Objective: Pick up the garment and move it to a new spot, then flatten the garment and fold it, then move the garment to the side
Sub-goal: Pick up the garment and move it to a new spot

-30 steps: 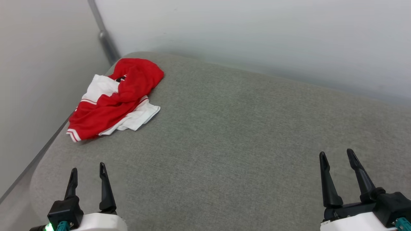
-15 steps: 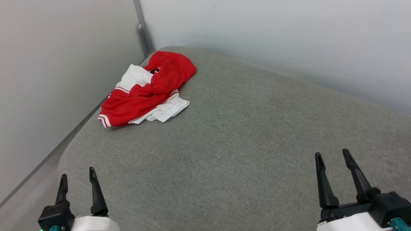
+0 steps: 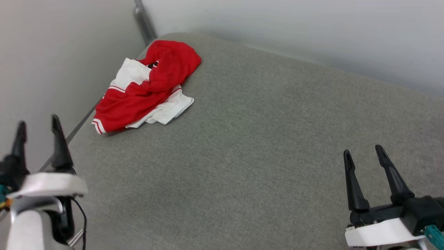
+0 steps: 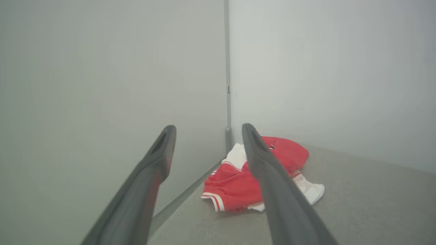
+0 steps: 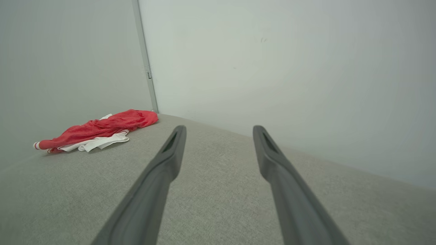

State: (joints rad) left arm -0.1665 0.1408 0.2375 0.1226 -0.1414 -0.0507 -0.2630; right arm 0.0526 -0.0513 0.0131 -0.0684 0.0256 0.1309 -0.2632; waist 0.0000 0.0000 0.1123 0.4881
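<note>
The garment, a red jersey with white sleeves and striped trim, lies crumpled in the far left corner of the grey cushioned surface. Its letters are mostly hidden in the folds. The left wrist view shows the garment ahead, partly behind one finger. From the right wrist it is a low red heap, the garment, far to the left. My left gripper is open and raised at the surface's left edge, short of the shirt. My right gripper is open over the near right part, holding nothing.
Pale walls close in the surface on the left and at the back, meeting at a grey corner post just behind the garment. A narrow gap runs between the left wall and the surface's edge.
My left gripper has risen and moved forward and left, closer to the garment. The head camera has shifted between frames. The garment lies as before, and the right gripper stays open.
</note>
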